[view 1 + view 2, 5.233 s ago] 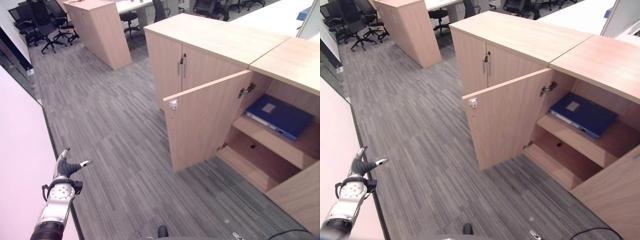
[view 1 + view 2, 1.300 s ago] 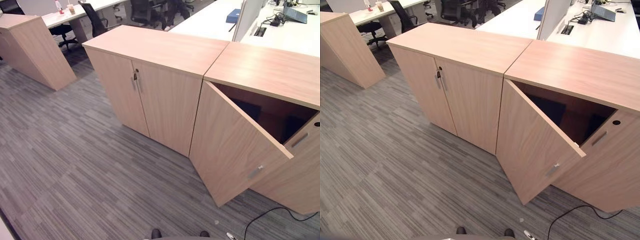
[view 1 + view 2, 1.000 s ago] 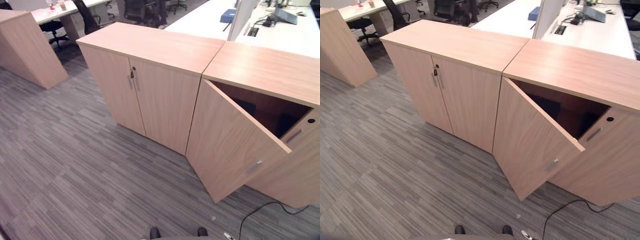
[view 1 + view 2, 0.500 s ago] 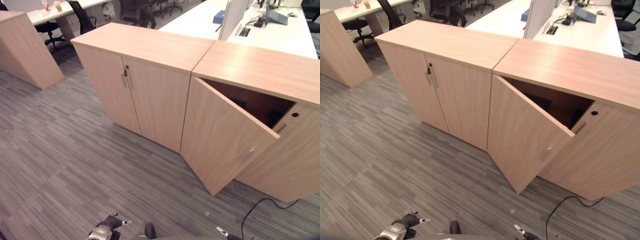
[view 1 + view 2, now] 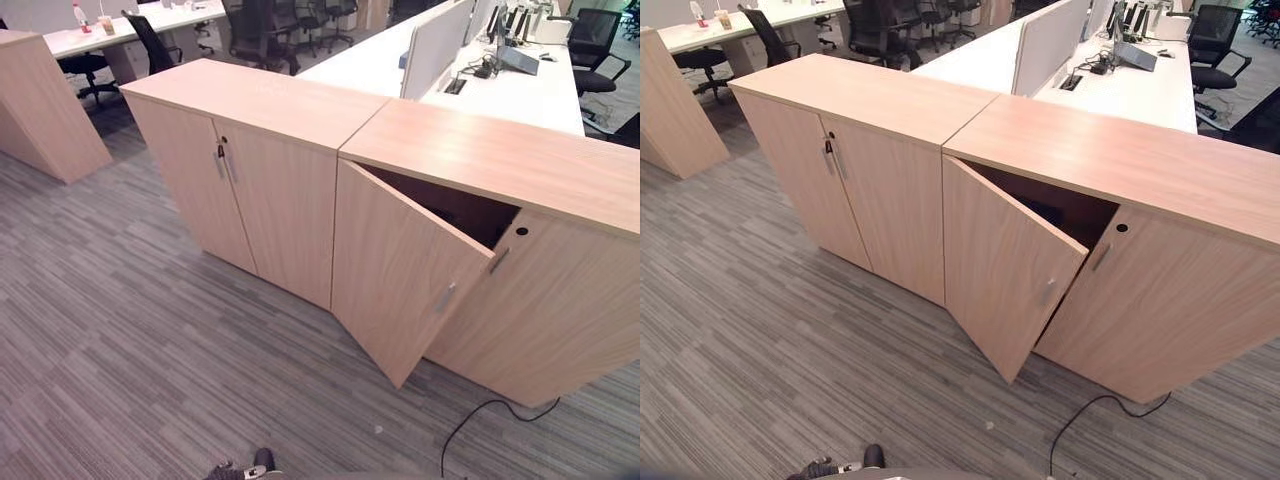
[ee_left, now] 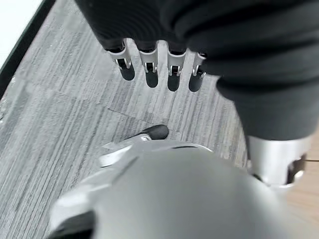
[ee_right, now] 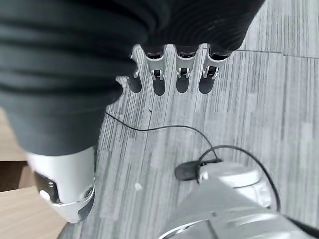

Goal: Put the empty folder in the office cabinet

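Light wooden office cabinet (image 5: 560,300) on grey striped carpet (image 5: 120,330), its left door (image 5: 395,270) ajar over a dark interior; the folder cannot be made out inside. Both hands hang over the carpet near the robot, well short of the cabinet: left hand (image 6: 159,64) and right hand (image 7: 174,69), fingers straight, empty.

The left hand (image 6: 159,59) wears a dark ribbed cover over its palm and thumb, with a row of silver fingers (image 6: 149,62) ending in dark tips and a stout silver thumb (image 6: 274,162). The right hand (image 7: 174,55) matches it: dark ribbed cover, silver dark-tipped fingers (image 7: 182,67), silver thumb (image 7: 65,186) with small round screws.
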### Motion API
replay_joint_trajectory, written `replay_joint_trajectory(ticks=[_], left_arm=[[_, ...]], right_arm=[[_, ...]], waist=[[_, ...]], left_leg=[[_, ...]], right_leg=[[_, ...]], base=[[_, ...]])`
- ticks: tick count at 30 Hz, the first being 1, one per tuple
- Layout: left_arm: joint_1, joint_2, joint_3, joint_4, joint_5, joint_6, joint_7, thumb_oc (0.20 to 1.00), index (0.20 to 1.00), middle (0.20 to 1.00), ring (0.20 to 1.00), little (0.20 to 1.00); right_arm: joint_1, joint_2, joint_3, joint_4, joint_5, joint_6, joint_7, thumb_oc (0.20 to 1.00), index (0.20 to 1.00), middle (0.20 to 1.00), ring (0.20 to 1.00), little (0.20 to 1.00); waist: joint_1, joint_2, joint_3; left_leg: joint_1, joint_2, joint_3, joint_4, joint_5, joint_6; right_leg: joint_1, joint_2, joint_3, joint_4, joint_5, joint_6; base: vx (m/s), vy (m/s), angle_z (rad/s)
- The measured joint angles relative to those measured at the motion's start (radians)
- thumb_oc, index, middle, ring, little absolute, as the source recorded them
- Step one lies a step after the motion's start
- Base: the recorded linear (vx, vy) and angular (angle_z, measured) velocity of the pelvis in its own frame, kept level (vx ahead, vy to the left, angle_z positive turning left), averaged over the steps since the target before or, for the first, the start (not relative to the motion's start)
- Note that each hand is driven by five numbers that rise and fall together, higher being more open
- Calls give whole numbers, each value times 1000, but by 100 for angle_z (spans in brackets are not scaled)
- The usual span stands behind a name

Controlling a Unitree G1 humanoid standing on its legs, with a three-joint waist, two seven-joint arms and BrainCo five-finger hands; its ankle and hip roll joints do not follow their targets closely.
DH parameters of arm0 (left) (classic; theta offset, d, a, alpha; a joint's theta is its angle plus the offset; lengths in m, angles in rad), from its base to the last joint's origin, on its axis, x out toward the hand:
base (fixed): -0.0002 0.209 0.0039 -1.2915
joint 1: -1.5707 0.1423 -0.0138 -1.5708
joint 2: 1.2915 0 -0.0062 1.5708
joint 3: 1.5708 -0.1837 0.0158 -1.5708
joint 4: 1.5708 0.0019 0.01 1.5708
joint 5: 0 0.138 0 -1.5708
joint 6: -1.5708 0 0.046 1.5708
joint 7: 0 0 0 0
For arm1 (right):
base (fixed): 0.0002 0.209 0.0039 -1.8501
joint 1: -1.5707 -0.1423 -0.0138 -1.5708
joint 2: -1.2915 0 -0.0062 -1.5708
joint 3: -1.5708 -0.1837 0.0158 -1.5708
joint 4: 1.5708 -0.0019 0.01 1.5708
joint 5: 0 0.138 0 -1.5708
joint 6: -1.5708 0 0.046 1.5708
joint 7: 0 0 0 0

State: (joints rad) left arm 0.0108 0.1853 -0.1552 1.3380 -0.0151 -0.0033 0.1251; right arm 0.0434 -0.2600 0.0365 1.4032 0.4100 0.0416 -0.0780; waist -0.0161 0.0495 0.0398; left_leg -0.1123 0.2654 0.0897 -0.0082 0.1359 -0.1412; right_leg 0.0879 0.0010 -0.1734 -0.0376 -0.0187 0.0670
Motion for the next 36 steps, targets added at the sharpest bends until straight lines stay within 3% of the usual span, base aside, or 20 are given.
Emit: replay_joint_trajectory(ticks=[2,3,4,5,7,8,9,11,12,13,15,18,25,36], left_arm=[[4,-17,47,17,-11,1,-1,1000,1000,1000,1000,1000],[-1,-23,66,26,-24,-2,-4,1000,1000,1000,1000,1000],[-14,-20,81,37,-39,-1,-6,1000,1000,1000,1000,1000],[-24,-11,87,41,-58,-2,-8,1000,1000,1000,1000,1000],[-27,3,87,43,-59,-1,-8,1000,1000,1000,1000,1000],[-21,14,86,58,-58,2,-8,1000,1000,1000,1000,1000],[-10,15,87,77,-57,11,-8,1000,1000,1000,1000,1000],[3,16,86,83,-57,21,-6,1000,1000,1000,1000,1000],[7,15,85,80,-55,23,-5,1000,1000,1000,1000,1000],[10,13,79,79,-52,29,-5,1000,1000,1000,1000,1000],[24,6,50,71,-43,28,-3,1000,1000,1000,1000,1000],[13,17,-20,32,-19,24,12,1000,1000,1000,1000,1000],[24,26,-63,-5,33,7,65,1000,1000,1000,1000,1000],[23,18,-88,-15,71,-1,33,1000,1000,1000,1000,1000]], right_arm=[[-2,-2,2,16,-1,-2,0,1000,1000,1000,1000,1000],[-2,-8,5,19,-2,-1,1,1000,1000,1000,1000,1000],[-19,-5,9,14,-2,-1,0,1000,1000,1000,1000,1000],[-24,-1,7,13,-3,3,0,1000,1000,1000,1000,1000],[-26,5,7,13,-7,2,0,1000,1000,1000,1000,1000],[-31,3,12,15,-10,-7,0,1000,1000,1000,1000,1000],[-28,-1,15,14,-10,-11,0,1000,1000,1000,1000,1000],[-18,-5,33,14,-10,-11,0,1000,1000,1000,1000,1000],[2,7,40,15,-10,-6,0,1000,1000,1000,1000,1000],[14,18,40,13,-10,-8,0,1000,1000,1000,1000,1000],[33,36,39,14,-10,-7,4,1000,1000,1000,1000,1000],[21,46,27,7,-10,-9,7,1000,1000,1000,1000,1000],[8,48,29,-31,-10,-25,-12,1000,1000,1000,1000,1000],[-5,40,32,-31,-43,-29,-31,1000,1000,1000,1000,1000]], waist=[[15,20,17],[23,27,29],[19,21,49],[20,-3,83],[27,-56,88],[28,-102,91],[25,-105,81],[18,-92,75],[14,-82,67],[8,-80,62],[-6,-58,22],[-17,-70,-10],[-18,-52,-52],[-32,-37,-39]], left_leg=[[-9,21,-21,6,-3,-2],[-28,35,-33,46,40,-27],[-49,34,-41,88,37,-33],[-67,23,-63,127,89,-64],[-92,-34,-89,167,207,-72],[-110,-104,-106,332,69,-32],[-108,-130,-88,405,-24,36],[-54,-162,-65,422,-101,99],[-6,-176,-41,396,-174,134],[23,-177,-16,337,-190,126],[130,-186,0,99,-163,105],[140,-228,-24,2,-116,126],[171,-251,-21,-56,-97,135],[191,-243,12,-81,-94,127]], right_leg=[[-45,21,-10,87,-42,-24],[-69,34,-6,135,-57,-43],[-84,27,-11,169,-83,-49],[-93,4,-14,214,-110,-70],[-93,-43,-13,222,-111,-75],[-80,-96,-2,215,-100,-87],[-63,-105,0,190,-96,-85],[-33,-101,-6,140,-65,-76],[-21,-91,-19,114,-47,-77],[4,-85,-28,94,-43,-63],[-10,-69,-39,95,-53,-42],[-32,-94,-31,84,-37,-14],[0,-109,-30,15,-11,21],[24,-91,1,-50,30,9]], base=[[-285,-151,8],[-251,-113,-3],[-113,-61,11],[-76,-51,24],[-37,-31,3],[-12,-6,-27],[2,9,-31],[72,56,-5],[121,140,16],[78,118,34],[6,136,43],[30,132,27],[18,75,1],[-3,84,-9]])
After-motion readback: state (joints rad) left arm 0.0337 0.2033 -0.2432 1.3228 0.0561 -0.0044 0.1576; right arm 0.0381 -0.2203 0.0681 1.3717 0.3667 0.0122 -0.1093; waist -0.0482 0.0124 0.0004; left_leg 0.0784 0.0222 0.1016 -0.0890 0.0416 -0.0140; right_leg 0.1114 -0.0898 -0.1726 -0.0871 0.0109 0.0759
